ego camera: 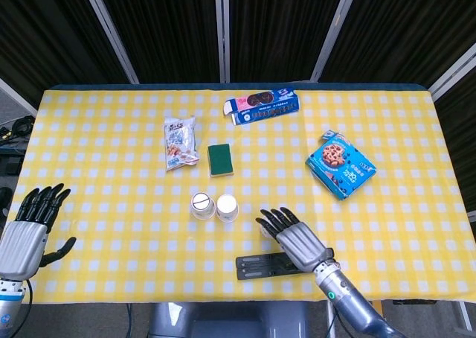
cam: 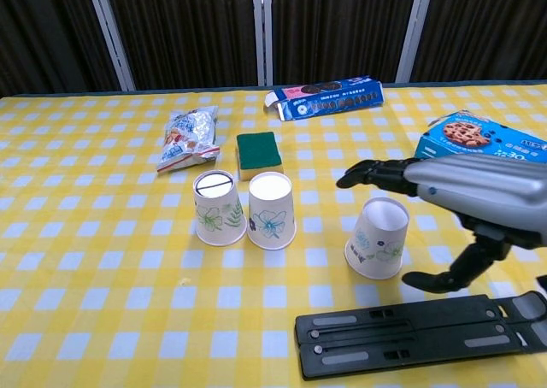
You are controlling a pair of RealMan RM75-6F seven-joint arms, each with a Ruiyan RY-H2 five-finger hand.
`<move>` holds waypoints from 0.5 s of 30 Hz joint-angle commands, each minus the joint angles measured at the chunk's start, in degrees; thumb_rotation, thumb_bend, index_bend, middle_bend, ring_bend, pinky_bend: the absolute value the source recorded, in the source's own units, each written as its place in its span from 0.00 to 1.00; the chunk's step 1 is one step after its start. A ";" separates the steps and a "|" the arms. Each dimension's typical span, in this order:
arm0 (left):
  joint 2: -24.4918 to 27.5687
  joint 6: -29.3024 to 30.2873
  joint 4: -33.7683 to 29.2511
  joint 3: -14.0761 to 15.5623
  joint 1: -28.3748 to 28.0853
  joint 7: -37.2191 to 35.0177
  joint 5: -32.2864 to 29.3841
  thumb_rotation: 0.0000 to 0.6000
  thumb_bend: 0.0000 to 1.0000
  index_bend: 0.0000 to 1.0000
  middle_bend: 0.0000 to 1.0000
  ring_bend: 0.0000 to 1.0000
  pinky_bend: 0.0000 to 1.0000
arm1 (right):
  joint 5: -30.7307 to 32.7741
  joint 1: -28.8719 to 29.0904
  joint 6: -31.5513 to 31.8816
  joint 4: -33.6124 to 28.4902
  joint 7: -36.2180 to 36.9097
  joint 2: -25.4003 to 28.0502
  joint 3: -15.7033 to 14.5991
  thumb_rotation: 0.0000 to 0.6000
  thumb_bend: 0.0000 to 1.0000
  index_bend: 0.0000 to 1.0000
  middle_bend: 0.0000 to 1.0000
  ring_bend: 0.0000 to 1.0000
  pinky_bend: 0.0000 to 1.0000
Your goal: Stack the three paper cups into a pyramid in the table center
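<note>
Three white paper cups with green plant prints stand upside down on the yellow checked table. Two of them touch side by side: the left cup [cam: 214, 208] [ego camera: 201, 205] and the middle cup [cam: 271, 210] [ego camera: 227, 208]. The third cup [cam: 378, 238] stands apart to the right. My right hand [cam: 466, 191] [ego camera: 296, 240] hovers just above and right of that third cup, fingers spread, holding nothing; in the head view it hides the cup. My left hand [ego camera: 28, 229] hangs open off the table's left front corner, far from the cups.
A black folded stand [cam: 423, 332] lies near the front edge, under my right hand. Behind the cups lie a green sponge [cam: 259, 152], a snack bag [cam: 190, 137] and a long cookie box [cam: 325, 97]. A blue cookie box [cam: 479, 153] sits at the right.
</note>
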 commanded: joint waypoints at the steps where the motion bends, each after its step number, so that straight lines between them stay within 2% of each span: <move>1: 0.04 -0.56 0.04 -0.41 0.33 0.05 0.68 1.00 0.28 0.00 0.00 0.00 0.00 | 7.81 4.02 -0.30 0.31 -6.48 -4.60 2.40 1.00 0.22 0.09 0.00 0.00 0.00; 7: 0.12 -1.36 0.03 -1.35 1.22 0.08 1.89 1.00 0.28 0.00 0.00 0.00 0.00 | 14.14 6.08 4.18 1.00 -11.00 -6.01 3.82 1.00 0.23 0.09 0.00 0.00 0.00; 15: 0.21 -2.72 -0.38 -2.11 1.80 0.86 2.27 1.00 0.28 0.00 0.00 0.00 0.00 | 19.13 7.32 7.31 2.01 -14.36 -5.67 3.30 1.00 0.23 0.13 0.00 0.00 0.00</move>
